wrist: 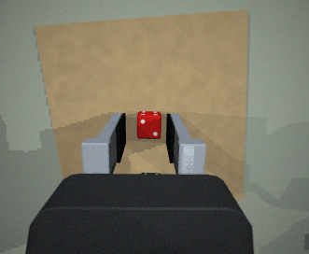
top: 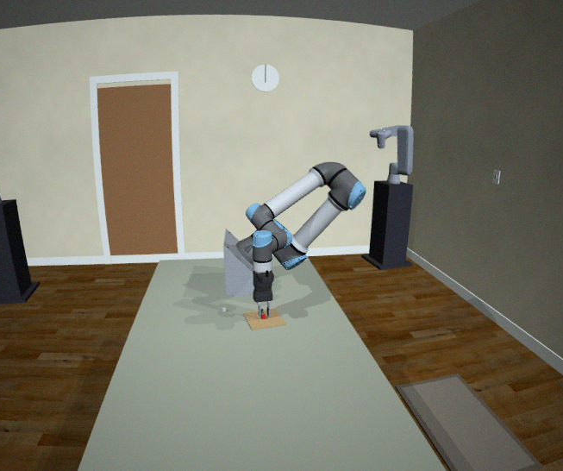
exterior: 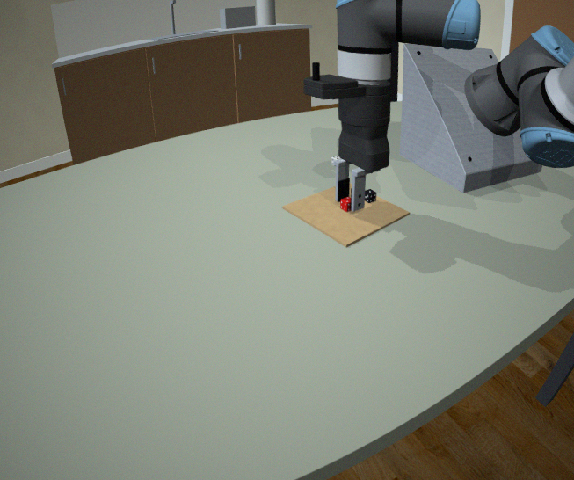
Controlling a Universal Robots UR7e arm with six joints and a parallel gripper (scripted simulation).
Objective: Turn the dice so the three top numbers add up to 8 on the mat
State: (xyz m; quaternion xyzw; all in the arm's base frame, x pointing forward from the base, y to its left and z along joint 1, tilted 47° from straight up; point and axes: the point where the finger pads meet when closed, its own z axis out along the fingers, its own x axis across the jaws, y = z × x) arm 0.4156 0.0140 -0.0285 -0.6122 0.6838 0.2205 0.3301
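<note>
The tan mat (top: 254,324) (exterior: 346,233) (wrist: 144,61) lies flat on the table. A red die (top: 264,317) (exterior: 345,204) (wrist: 149,127) sits flat on it, showing two pips on top in the wrist view. My gripper (top: 264,315) (exterior: 348,205) (wrist: 146,128) is open, its fingertips low on either side of the red die, with a gap at each side. A black die (exterior: 370,195) with white pips lies on the mat behind the gripper; its upper number is unclear. A small white object (top: 224,308) (exterior: 335,158), apparently a white die, lies on the table off the mat; its number is unreadable.
The grey slanted robot base (top: 236,273) (exterior: 432,124) stands behind the mat. The arm's shadows fall over the mat and the table (top: 251,395) (exterior: 173,309). The table's edge runs along the lower right in the exterior view.
</note>
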